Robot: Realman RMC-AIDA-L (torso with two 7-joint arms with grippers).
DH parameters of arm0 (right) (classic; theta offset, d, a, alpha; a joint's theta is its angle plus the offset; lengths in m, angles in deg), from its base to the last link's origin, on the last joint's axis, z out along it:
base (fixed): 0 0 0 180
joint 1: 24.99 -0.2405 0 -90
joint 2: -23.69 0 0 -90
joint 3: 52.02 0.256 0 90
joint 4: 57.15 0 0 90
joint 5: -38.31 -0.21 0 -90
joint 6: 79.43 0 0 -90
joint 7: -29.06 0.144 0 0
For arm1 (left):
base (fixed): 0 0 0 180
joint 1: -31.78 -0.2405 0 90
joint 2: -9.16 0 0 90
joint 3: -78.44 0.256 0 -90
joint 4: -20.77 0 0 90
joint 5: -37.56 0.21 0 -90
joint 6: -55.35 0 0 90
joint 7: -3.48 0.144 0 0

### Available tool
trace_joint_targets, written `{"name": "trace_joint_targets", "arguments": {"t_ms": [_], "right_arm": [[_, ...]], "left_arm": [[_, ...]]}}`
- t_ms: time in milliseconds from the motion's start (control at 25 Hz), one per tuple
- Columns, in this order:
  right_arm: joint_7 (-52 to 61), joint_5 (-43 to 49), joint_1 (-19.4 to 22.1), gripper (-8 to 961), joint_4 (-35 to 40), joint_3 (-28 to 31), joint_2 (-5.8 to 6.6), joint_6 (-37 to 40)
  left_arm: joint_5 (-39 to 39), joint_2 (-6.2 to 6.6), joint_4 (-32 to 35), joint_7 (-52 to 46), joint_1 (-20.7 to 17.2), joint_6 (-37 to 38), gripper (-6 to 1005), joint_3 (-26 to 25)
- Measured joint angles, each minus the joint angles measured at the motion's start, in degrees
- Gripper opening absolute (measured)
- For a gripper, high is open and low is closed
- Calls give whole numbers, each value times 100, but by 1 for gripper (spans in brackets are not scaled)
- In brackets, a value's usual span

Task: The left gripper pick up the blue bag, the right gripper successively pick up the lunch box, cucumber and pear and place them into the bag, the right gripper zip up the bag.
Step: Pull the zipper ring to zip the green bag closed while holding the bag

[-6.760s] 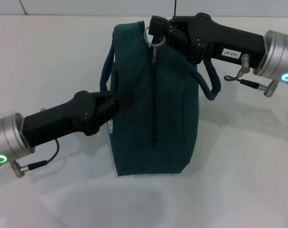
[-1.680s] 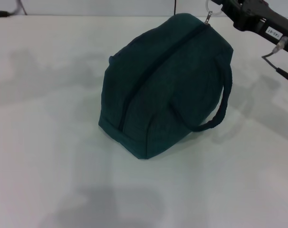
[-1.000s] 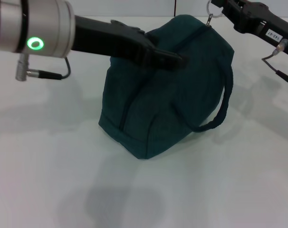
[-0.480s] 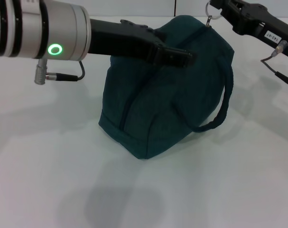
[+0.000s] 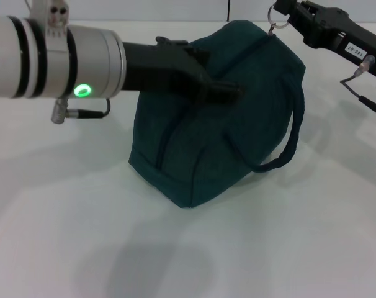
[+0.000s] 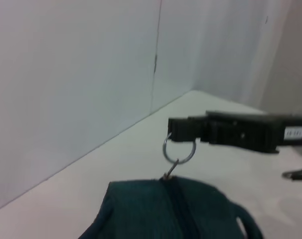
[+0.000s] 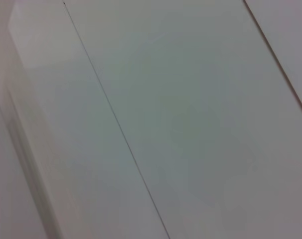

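1. You are looking at the table filling the lower half of the head view, white and bare in front.
2. The bag is sitting at the centre of the frame, zipped shut, lying tilted with its zip line running from lower left to upper right. One handle is looping out on its right side.
3. Your left gripper is reaching in from the upper left, its tip lying over the upper part of the bag. Its fingers are wide open, with nothing seen between them; whether they are touching the fabric, you cannot tell.
4. Your right gripper is sitting at the upper right corner, pinching the zipper ring at the bag's far top end. The left wrist view is showing the same: the ring hanging from the gripper's closed tip just above the bag.
5. The right wrist view is showing only a pale wall.
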Motion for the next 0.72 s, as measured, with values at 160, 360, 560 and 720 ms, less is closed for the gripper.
{"name": "trace_joint_targets", "arguments": {"t_ms": [160, 360, 560, 720], "right_arm": [[0, 0, -5, 16, -61, 8, 0, 48], [0, 0, -9, 16, -112, 22, 0, 95], [0, 0, -9, 17, -114, 25, 0, 109], [0, 0, -10, 17, -119, 26, 0, 109]], "left_arm": [[190, 0, 16, 436, -267, -441, 864, 364], [209, 0, 55, 650, -434, -674, 864, 567], [221, 0, 23, 634, -438, -685, 863, 590], [237, 0, 14, 654, -442, -696, 837, 599]]}}
